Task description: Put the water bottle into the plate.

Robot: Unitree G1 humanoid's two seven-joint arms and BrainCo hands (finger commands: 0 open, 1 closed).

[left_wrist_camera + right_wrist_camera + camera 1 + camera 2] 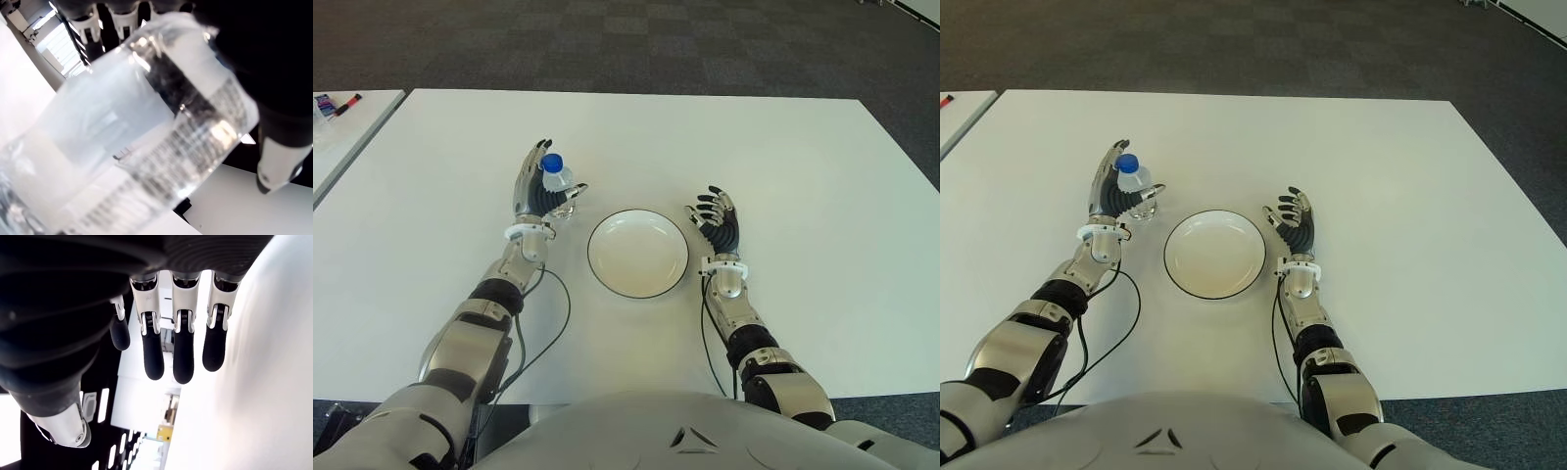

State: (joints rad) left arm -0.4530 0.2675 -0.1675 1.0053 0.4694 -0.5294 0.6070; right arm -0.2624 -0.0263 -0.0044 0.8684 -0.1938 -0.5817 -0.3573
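Observation:
A clear water bottle (557, 180) with a blue cap stands upright to the left of the white plate (637, 290) on the white table (783, 157). My left hand (544, 191) is wrapped round it, with the fingers behind and the thumb (279, 147) across its front. In the left wrist view the bottle (146, 147) fills the picture against the palm. Whether its base touches the table cannot be made out. The plate holds nothing. My right hand (717, 220) shows just right of the plate, palm facing left, fingers (178, 357) relaxed and holding nothing.
A second white table (333, 137) stands at the far left with markers (342, 103) on it. Black cables (563, 304) trail from both wrists over the table's front part. Dark carpet (626, 39) lies beyond the far edge.

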